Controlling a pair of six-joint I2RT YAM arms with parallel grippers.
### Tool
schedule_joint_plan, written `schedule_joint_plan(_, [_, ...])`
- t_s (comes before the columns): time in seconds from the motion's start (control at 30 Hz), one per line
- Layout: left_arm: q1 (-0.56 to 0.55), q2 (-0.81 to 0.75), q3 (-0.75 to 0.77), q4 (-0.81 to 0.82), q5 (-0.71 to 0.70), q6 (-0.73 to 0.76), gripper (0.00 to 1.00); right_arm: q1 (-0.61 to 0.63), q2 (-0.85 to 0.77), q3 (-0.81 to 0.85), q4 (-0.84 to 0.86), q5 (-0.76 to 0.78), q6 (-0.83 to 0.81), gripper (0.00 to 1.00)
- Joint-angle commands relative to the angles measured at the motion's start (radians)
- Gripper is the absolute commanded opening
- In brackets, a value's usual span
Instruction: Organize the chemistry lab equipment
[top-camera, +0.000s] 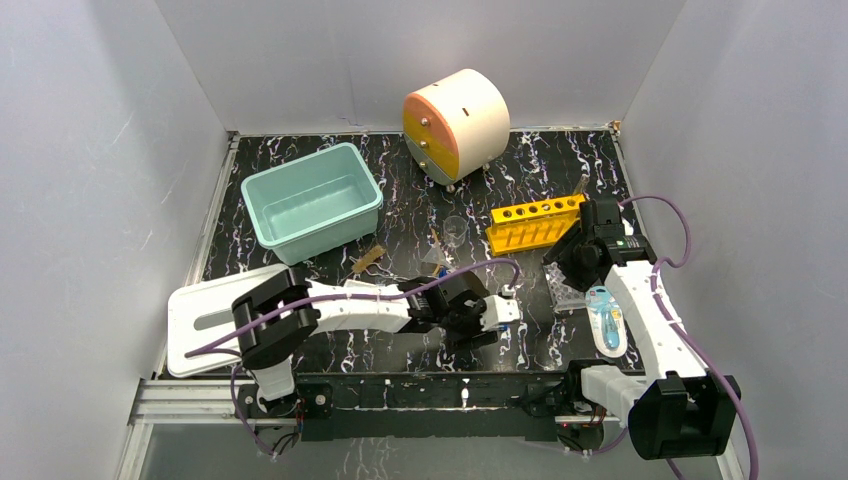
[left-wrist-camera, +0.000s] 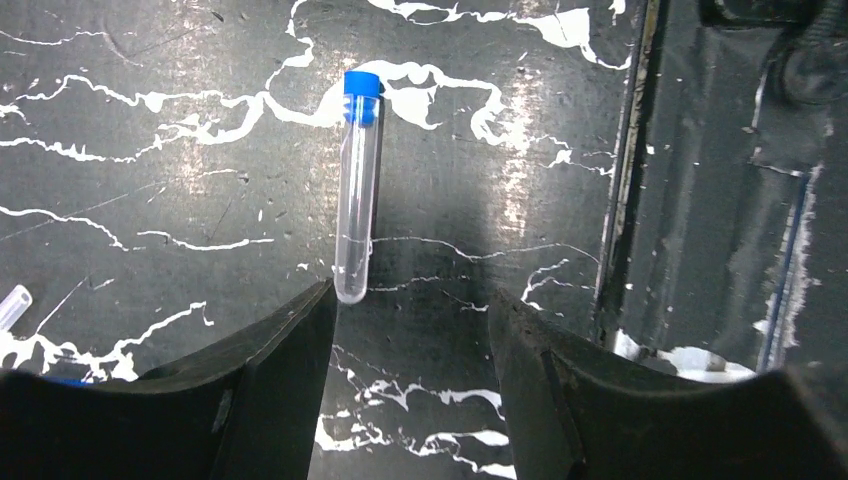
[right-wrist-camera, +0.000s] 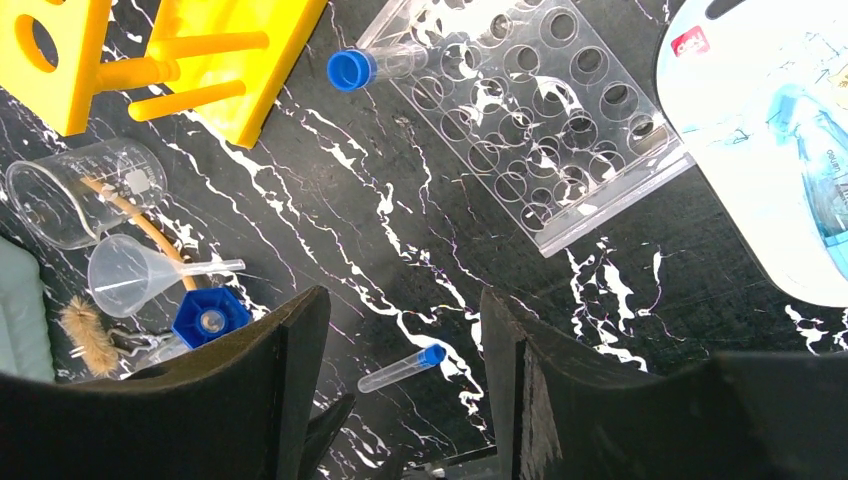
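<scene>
My left gripper (left-wrist-camera: 412, 310) is open low over the table near its front edge, with nothing between its fingers. A clear blue-capped tube (left-wrist-camera: 357, 185) lies just ahead of it, its round end by the left fingertip (left-wrist-camera: 318, 300). My right gripper (right-wrist-camera: 405, 300) hangs open and empty above the table, with the same tube (right-wrist-camera: 400, 368) lying far below. The yellow holed rack (right-wrist-camera: 230, 60) stands upright. Beside it, a second blue-capped tube (right-wrist-camera: 375, 66) stands in a hole of the clear rack. The funnel (right-wrist-camera: 135, 275), brown brush (right-wrist-camera: 90, 335) and white packet (right-wrist-camera: 770, 150) lie around them.
A teal bin (top-camera: 312, 200) sits at the back left and a round drawer unit (top-camera: 455, 122) at the back centre. A white lid (top-camera: 215, 315) lies at the front left. A glass beaker (right-wrist-camera: 70, 190) and a blue hexagonal cap (right-wrist-camera: 210, 318) lie near the funnel.
</scene>
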Motion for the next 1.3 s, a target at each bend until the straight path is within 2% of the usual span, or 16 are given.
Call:
schedule_joint_plan(0.0, [0.0,0.045,0.047,0.051,-0.012,0.055,0.55,-0.021,-0.016,0.003,0.015,-0.028,0.0,0.65])
schedule_joint_plan(0.47, [0.0,0.172,0.155,-0.097,-0.042,0.047,0.34,-0.026,-0.014,0.038,0.011,-0.033,-0.022,0.64])
schedule_joint_plan(0.63, [0.0,0.197,0.165,-0.128,-0.048,0.035,0.07,-0.027,-0.01,0.044,0.017,-0.039,-0.021,0.63])
schedule_joint_plan(0.67, [0.0,0.199,0.164,-0.131,-0.054,0.028,0.05,-0.026,-0.011,0.044,0.016,-0.04,-0.021,0.63])
schedule_joint_plan(0.9, [0.006,0.175,0.147,-0.137,-0.096,-0.042,0.0,-0.027,-0.013,0.028,0.034,-0.073,-0.044,0.63])
schedule_joint_plan(1.03, [0.034,0.141,0.119,-0.139,-0.086,-0.116,0.0,-0.027,-0.009,-0.024,0.104,-0.217,-0.107,0.65])
schedule_joint_plan(1.27, [0.105,0.034,0.042,-0.09,-0.052,-0.206,0.0,-0.028,-0.019,-0.094,0.189,-0.35,-0.111,0.67])
